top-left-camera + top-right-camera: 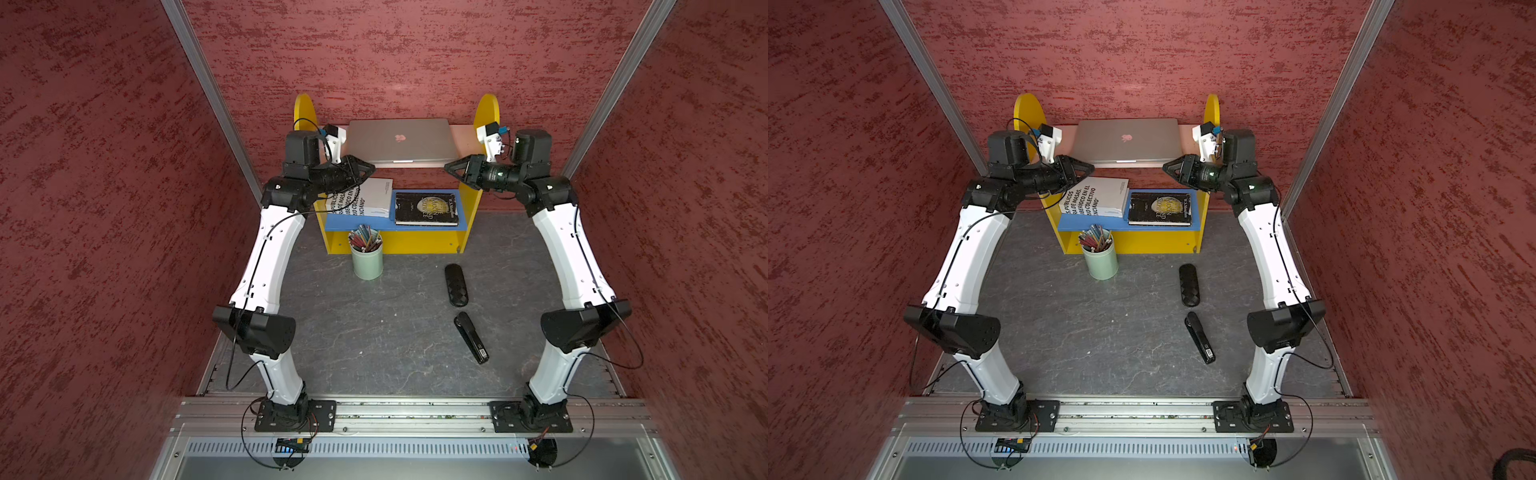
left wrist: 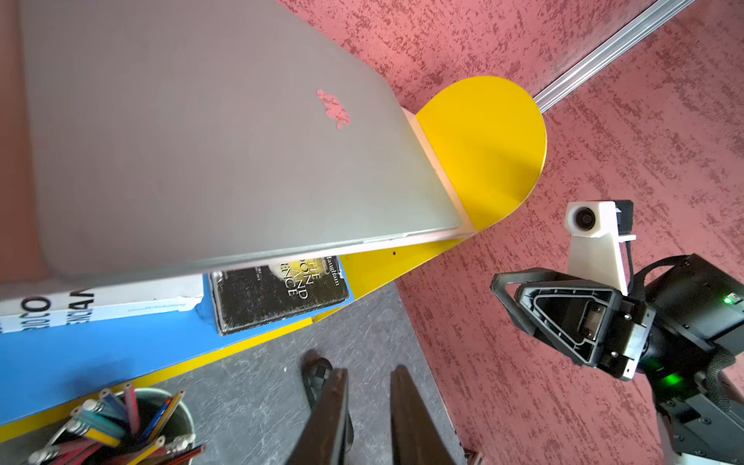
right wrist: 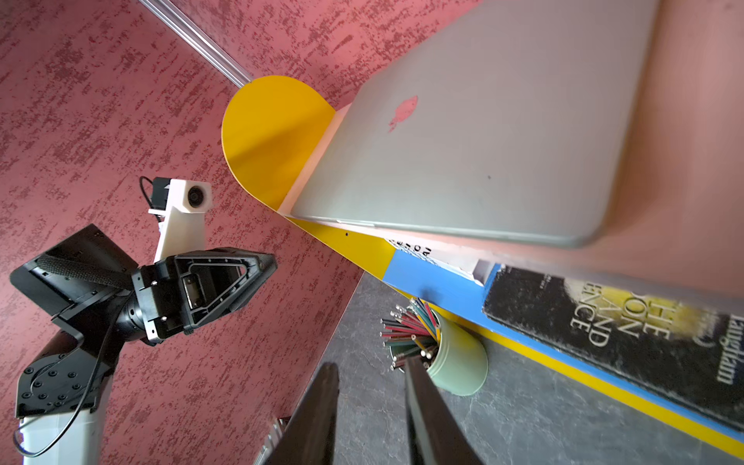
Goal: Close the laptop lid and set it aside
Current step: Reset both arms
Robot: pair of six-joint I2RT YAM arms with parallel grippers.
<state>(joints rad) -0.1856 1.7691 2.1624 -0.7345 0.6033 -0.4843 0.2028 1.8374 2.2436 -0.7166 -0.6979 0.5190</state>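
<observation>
Laptop (image 1: 399,141) lies flat on the top board (image 1: 463,135) of the yellow shelf unit (image 1: 399,245) at the back of the bench (image 1: 395,332). Lid (image 1: 1125,139) is down flush on the base, apple logo facing up. The front edge sits along the board's front lip.

Left hand (image 1: 371,168) hangs just off the laptop's front left corner, clear of it. In the left wrist view its fingers (image 2: 330,414) stand parted with bench showing between them, nothing gripped.

Right hand (image 1: 448,168) mirrors it off the front right corner, also clear. In the right wrist view its fingers (image 3: 314,418) are likewise spread and empty.

On the blue shelf below, a white book (image 1: 370,199) and a black book (image 1: 426,208) lie side by side. A pale green cup of pencils (image 1: 368,259) stands on the bench touching the unit's front. A black case (image 1: 456,284) and a slim black device (image 1: 471,338) lie apart, nearer the right arm.
</observation>
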